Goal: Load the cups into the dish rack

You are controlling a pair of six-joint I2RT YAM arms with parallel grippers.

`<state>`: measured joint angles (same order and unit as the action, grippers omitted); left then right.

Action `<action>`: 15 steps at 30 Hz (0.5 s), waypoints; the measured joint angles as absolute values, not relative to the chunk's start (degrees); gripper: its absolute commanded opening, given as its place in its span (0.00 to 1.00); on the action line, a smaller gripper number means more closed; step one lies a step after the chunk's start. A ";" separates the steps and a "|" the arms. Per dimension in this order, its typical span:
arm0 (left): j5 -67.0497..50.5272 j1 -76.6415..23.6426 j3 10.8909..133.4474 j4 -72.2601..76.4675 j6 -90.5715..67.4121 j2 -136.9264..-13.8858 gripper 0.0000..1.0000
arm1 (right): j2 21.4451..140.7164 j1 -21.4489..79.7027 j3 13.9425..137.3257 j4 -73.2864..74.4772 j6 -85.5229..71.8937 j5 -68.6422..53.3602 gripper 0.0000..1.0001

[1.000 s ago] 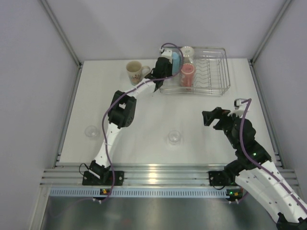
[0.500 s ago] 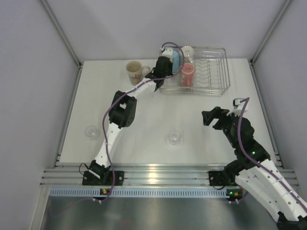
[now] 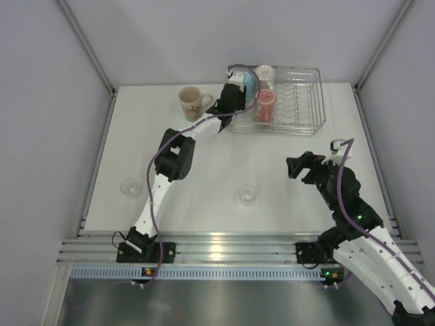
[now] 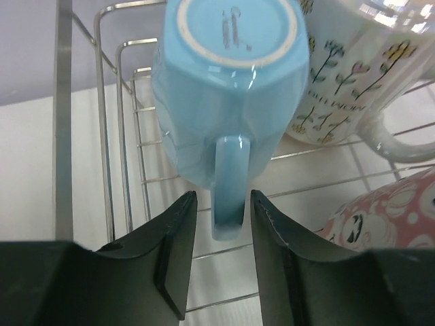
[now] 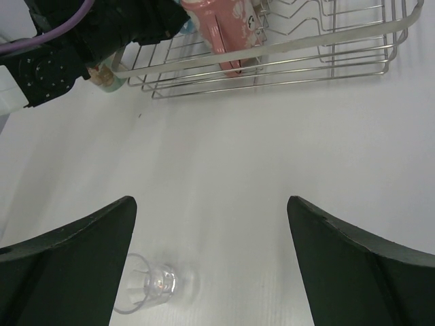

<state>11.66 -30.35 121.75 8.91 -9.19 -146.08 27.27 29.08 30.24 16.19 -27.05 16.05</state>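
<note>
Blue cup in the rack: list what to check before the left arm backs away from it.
1. Light blue cup seated upside down inside the dish rack: ok.
2. Left gripper free of the cup's handle: jaws apart around it, a gap on one side, the other finger very close: cannot tell.
3. Floral mug and pink cup beside it, not between the fingers: ok.
4. Right gripper open, empty, away from the rack: ok.
5. All cups loaded: cream mug, left clear glass and middle clear glass stand on the table: not ok.
</note>
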 measured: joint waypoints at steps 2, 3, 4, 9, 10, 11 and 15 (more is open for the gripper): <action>11.42 -30.35 120.40 9.39 -9.43 -146.08 0.45 | 27.00 29.08 30.26 16.34 -27.09 16.03 0.93; 11.51 -30.46 120.03 9.58 -9.41 -146.08 0.46 | 26.98 29.08 30.39 16.43 -27.11 16.03 0.93; 11.68 -30.57 119.61 9.56 -9.39 -145.97 0.47 | 27.00 29.08 30.50 16.43 -27.14 16.01 0.93; 12.75 -30.85 118.85 9.54 -9.50 -145.58 0.47 | 26.63 29.08 30.89 17.21 -27.22 15.97 0.93; 12.95 -30.89 118.85 9.54 -9.54 -145.49 0.47 | 26.48 29.08 30.92 17.39 -27.22 15.97 0.93; 13.15 -30.89 118.85 9.56 -9.56 -145.43 0.47 | 26.37 29.08 30.92 17.56 -27.24 15.97 0.93; 14.76 -30.92 119.74 8.97 -9.58 -145.29 0.47 | 25.93 29.08 30.94 17.98 -27.62 15.97 0.93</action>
